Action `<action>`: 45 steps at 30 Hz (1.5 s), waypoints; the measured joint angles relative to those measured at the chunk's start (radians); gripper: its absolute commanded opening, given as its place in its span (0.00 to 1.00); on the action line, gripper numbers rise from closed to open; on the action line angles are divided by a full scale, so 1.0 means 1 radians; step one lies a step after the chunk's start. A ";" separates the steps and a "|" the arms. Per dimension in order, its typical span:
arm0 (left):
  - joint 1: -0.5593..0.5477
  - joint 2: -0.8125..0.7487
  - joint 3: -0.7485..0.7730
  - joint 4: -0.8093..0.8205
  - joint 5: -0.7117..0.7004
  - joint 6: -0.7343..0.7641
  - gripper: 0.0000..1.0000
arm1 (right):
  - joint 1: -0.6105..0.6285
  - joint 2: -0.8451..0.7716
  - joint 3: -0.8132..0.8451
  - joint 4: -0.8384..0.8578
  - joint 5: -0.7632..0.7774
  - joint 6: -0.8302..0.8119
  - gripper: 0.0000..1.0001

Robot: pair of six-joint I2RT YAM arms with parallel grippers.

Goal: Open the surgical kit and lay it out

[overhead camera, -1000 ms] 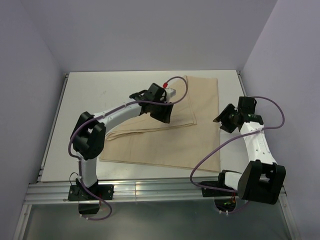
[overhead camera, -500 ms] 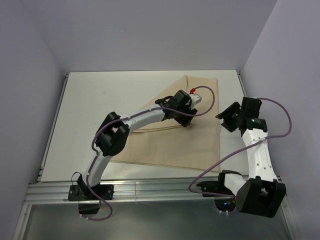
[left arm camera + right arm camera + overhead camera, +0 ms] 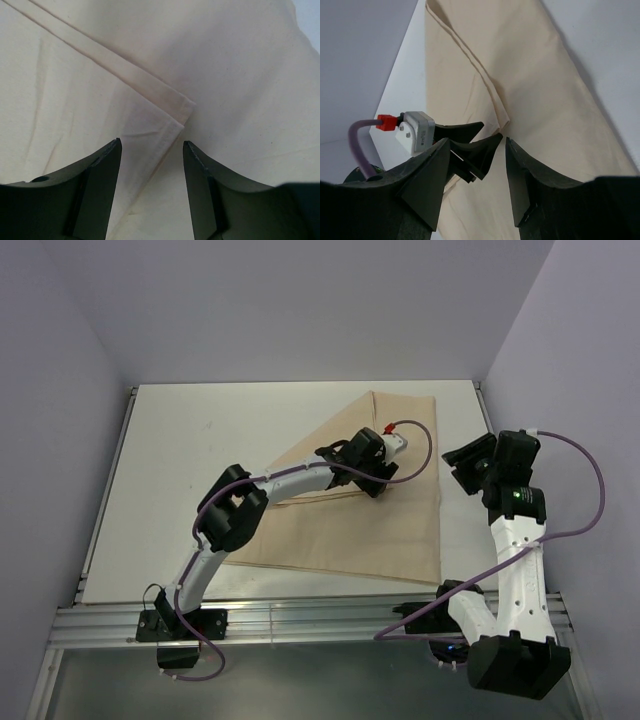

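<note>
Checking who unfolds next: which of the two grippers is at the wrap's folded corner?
The left gripper: its open jaws point at the tan wrap's folded corner. The right gripper hangs open, off to the right.

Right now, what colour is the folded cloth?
The cloth is plain tan; the left wrist view shows it best.

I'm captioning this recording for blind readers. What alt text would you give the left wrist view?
The left gripper hangs open over a tan wrap, with nothing between its jaws. The pointed corner of a folded flap lies just ahead of the gap, and the cloth fills nearly the whole view.
</note>
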 measured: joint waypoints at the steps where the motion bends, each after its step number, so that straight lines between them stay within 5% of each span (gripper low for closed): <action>1: 0.000 0.000 -0.012 0.006 0.007 0.000 0.59 | 0.000 0.000 0.000 -0.002 0.003 0.000 0.56; 8: 0.000 0.000 -0.049 0.018 0.023 0.001 0.58 | 0.000 0.007 0.000 -0.005 0.026 -0.004 0.56; 16: 0.000 0.005 -0.043 0.034 0.020 0.002 0.36 | 0.000 0.012 0.013 -0.005 0.043 -0.021 0.56; 29: 0.000 0.023 -0.037 0.040 0.040 0.003 0.31 | 0.000 0.040 0.036 -0.006 0.071 -0.034 0.55; 34: 0.000 0.041 -0.032 0.038 0.042 0.001 0.00 | 0.000 0.040 0.038 -0.006 0.079 -0.034 0.55; 45: 0.011 0.022 -0.051 0.051 0.011 -0.037 0.00 | 0.000 0.035 0.038 -0.008 0.083 -0.037 0.55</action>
